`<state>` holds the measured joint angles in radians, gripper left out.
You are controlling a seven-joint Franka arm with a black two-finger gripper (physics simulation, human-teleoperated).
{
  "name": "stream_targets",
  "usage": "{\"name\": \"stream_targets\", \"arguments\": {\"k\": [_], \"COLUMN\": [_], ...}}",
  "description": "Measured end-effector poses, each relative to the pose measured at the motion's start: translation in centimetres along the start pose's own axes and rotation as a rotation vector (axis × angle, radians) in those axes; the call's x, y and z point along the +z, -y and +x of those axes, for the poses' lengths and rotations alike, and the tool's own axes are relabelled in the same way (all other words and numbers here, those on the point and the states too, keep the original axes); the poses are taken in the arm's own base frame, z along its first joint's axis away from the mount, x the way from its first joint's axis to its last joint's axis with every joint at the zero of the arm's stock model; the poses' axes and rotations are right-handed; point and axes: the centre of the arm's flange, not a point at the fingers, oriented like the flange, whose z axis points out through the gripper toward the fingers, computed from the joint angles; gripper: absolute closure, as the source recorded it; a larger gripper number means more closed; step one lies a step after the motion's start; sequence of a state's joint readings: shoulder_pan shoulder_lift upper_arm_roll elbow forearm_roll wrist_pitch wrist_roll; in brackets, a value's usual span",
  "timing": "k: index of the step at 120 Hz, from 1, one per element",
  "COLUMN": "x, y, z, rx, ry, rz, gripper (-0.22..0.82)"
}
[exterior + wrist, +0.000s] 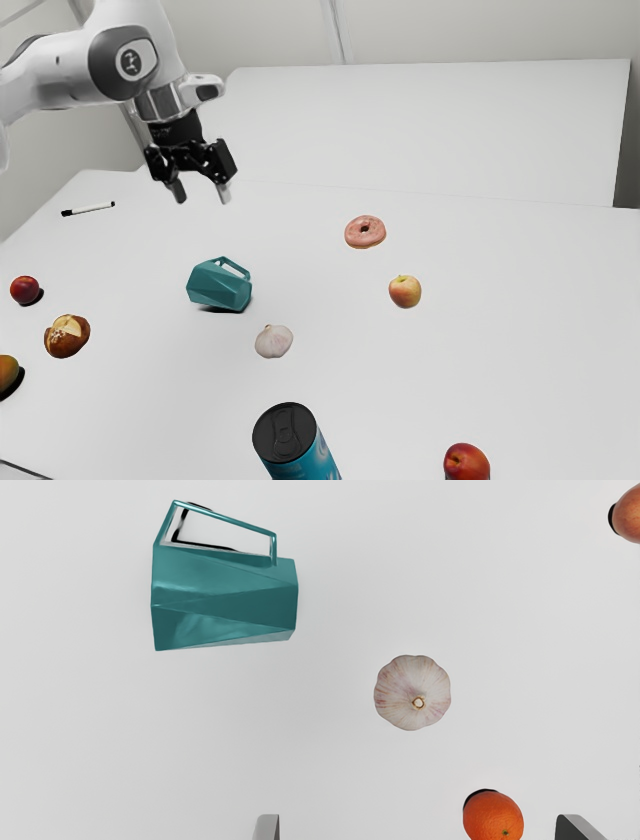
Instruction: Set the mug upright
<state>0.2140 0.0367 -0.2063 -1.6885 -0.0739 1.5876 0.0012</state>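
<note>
The gripper (203, 193) hangs high over the table near the upper left of the exterior view, its two fingers wide apart and holding nothing. A teal faceted mug (219, 286) lies on its side on the table, well below the gripper and nearer the exterior camera. In the wrist view the mug (225, 600) shows its side wall, with its angular handle out to one side; its inside is hidden. The fingertips of the gripper (417, 827) stand far apart at the bottom edge, clear of the mug.
A garlic bulb (274, 341) sits close to the mug. Around them on the table (340, 400) are a donut (365, 232), an apple (405, 291), a blue can (296, 443), a bread roll (67, 336) and a marker (88, 209). An orange (493, 816) shows near the fingertips.
</note>
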Motion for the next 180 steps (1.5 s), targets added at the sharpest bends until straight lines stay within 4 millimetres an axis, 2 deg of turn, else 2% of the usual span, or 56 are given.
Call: {"name": "stream_targets", "arguments": {"k": [9, 21, 27, 45, 76, 92, 119, 135, 158, 171, 180], "x": [1.9, 3.5, 4.2, 7.1, 12.0, 15.5, 19.3, 21.1, 22.0, 23.4, 23.8], "y": [2.7, 9.5, 11.8, 13.4, 18.3, 20.6, 22.5, 22.3, 21.4, 21.1, 20.9], "z": [0.9, 1.2, 1.2, 2.8, 4.6, 5.2, 5.7, 6.0, 5.9, 5.8, 5.7], "rx": [-0.010, -0.078, -0.091, -0.018, 0.077, 0.113, 0.158, 0.186, 0.223, 0.232, 0.242], "ry": [0.009, 0.001, -0.009, -0.037, -0.096, -0.091, -0.099, -0.097, -0.090, -0.074, -0.071], "rz": [-0.048, -0.102, -0.120, -0.167, -0.288, -0.349, -0.459, -0.531, -0.625, -0.690, -0.716], "gripper": [0.00, 0.00, 0.00, 0.00, 0.00, 0.00, 0.00, 0.00, 0.00, 0.07, 0.17]}}
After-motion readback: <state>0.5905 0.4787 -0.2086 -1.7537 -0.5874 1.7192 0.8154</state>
